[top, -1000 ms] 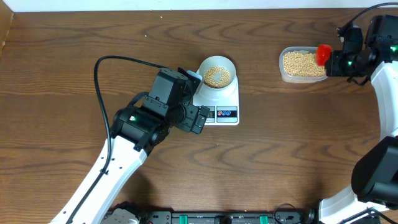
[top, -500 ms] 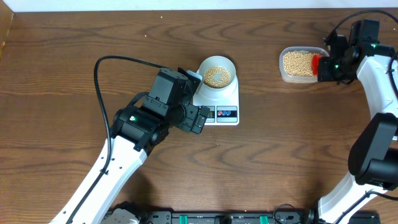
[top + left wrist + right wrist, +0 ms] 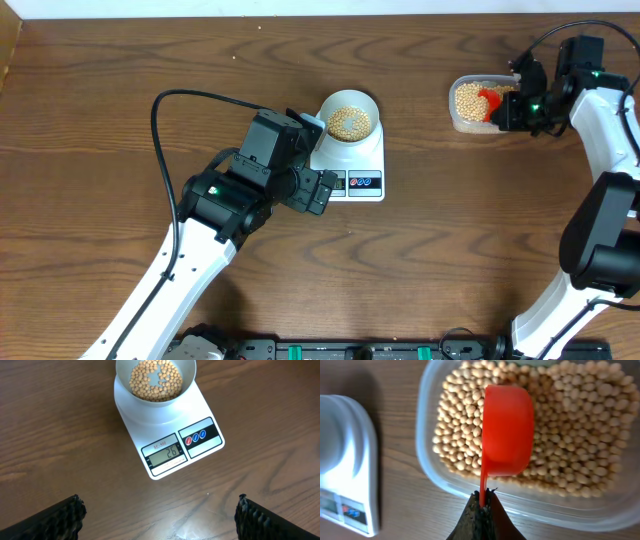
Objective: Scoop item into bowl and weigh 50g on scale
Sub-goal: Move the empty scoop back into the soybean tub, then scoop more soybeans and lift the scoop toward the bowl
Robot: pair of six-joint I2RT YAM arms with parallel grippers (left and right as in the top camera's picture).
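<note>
Beans point(image 3: 349, 122) sit in the bowl point(image 3: 372, 104) on the scale point(image 3: 372, 150), upper centre of the overhead frame. The display point(image 3: 166, 452) reads 26. At upper right, the right gripper point(image 3: 481, 502) clamps the red scoop point(image 3: 506, 430) handle over the tub point(image 3: 427, 460). The left gripper point(image 3: 159, 510) is spread wide and empty.

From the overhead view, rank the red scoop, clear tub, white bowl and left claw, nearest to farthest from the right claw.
1. red scoop, gripped in the right claw.
2. clear tub, under the scoop, far right.
3. white bowl, mid-table on the scale.
4. left claw, by the scale's display end.
</note>
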